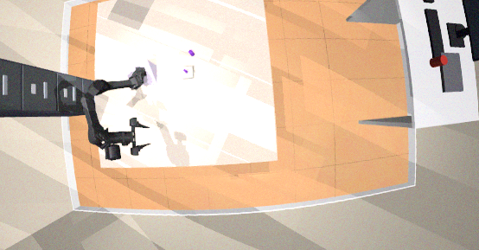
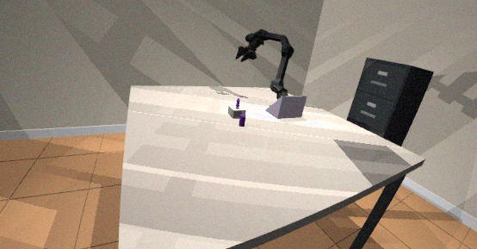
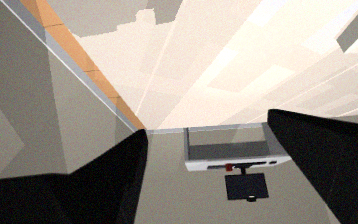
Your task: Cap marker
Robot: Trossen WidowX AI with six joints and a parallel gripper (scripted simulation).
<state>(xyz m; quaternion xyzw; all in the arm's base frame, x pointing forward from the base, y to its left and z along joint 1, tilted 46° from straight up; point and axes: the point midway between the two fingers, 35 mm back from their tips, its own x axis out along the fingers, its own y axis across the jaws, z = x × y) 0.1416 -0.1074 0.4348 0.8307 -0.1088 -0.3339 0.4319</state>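
Nearby, cap [image 2: 242, 120] (gripper [image 2: 245, 55] well apart)

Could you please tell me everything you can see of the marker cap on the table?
The cap is a small purple cylinder, plain and opaque, probably plastic. It stands upright and loose on the pale table, close beside the grey holder block but apart from it, with a gap between them. The purple marker in the block is uncapped. Nothing touches the cap except the table; the gripper hangs open, high above and off to one side.
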